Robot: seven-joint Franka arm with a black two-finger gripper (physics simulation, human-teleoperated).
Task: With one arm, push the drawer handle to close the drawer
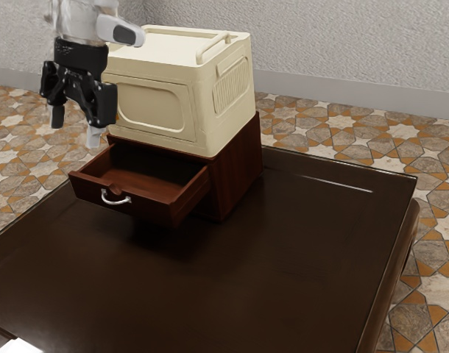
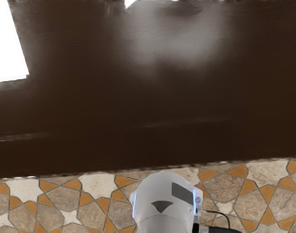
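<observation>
The bench [image 1: 246, 287] is finished in glossy, dark brown. The drawer [image 1: 147, 208] is faced with reddish wood and fitted with a shiny metal handle [image 1: 115, 201]. Smooth, matt, plastic-looking surfaces are shown by the cream box [image 1: 165, 50]. The wall [image 1: 342, 44] is rough-textured.

A hand can pass over the counter [image 1: 232, 287] before the drawer handle [image 1: 115, 203]; behind, the cream box [image 1: 162, 81] and cabinet [image 1: 239, 173] block.
</observation>
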